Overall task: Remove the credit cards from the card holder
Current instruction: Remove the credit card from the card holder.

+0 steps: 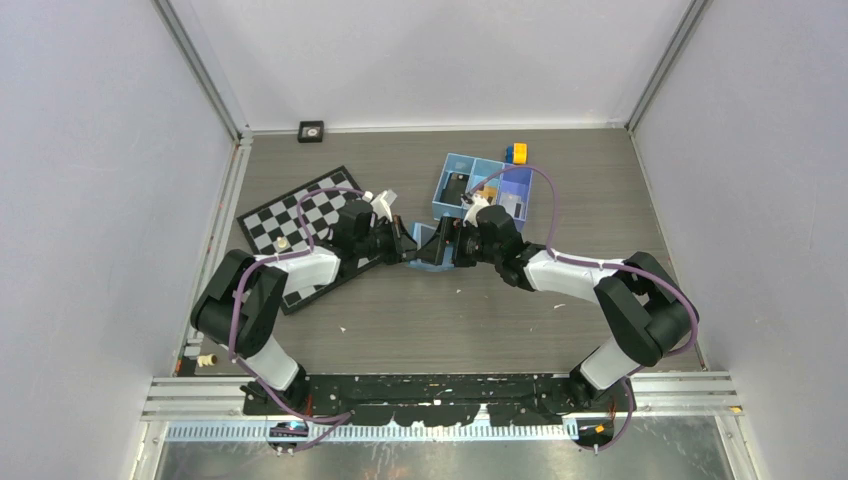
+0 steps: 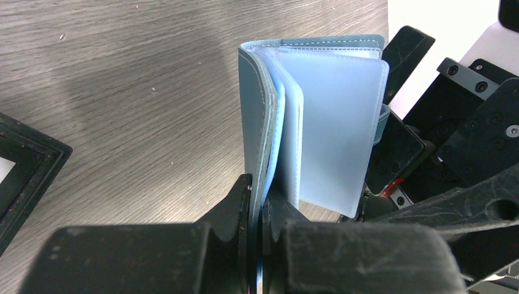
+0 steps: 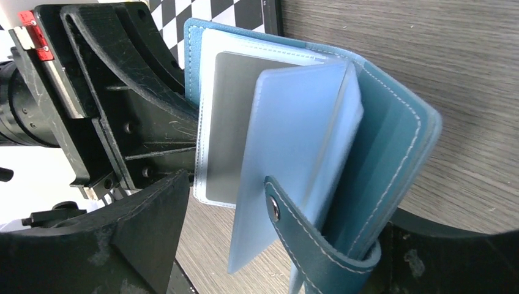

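**Card holder pinched on edge between two hands**

The left hand (image 2: 257,211) was clamped tight on one cover of the light-blue card holder (image 2: 318,116), held on edge near the centre of the worktop (image 2: 134,92). The right hand (image 3: 287,245) stood wide, a finger on either side of the fanned sleeves. A silvery grey card (image 3: 235,122) sat in a clear sleeve. A blue tray (image 1: 438,200) lay at one o'clock and a chessboard (image 1: 290,215) at nine.

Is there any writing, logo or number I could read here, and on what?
None can be read.
The card holder and the grey card in its sleeve: no print shows.
The chessboard: squares only.
In the blue tray: things too small to tell.
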Motion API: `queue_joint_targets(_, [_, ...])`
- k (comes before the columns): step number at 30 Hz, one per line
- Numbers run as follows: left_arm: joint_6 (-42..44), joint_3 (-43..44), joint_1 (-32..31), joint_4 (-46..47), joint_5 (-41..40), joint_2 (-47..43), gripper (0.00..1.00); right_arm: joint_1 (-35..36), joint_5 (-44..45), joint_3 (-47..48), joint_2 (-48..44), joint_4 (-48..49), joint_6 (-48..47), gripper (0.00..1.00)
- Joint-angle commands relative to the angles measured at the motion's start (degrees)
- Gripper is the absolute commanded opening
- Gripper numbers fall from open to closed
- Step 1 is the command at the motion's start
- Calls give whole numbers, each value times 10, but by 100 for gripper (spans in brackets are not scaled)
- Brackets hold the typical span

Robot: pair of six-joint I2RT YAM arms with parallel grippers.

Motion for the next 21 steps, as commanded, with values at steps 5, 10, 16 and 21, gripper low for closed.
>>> queue_joint_targets(5, [1, 4, 1, 17, 5, -7, 0, 5, 29, 40, 12, -36, -23, 78])
queue_joint_targets(10, [3, 5, 1, 12, 2, -9, 0, 9, 34, 45, 13, -46, -29, 86])
queue_joint_targets(16, [4, 6, 0, 10, 2, -7, 0, 18, 42, 53, 16, -58, -39, 89])
queue_joint_targets(21, [6, 6, 0, 6, -1, -9, 0, 24, 92, 79, 28, -122, -49, 83])
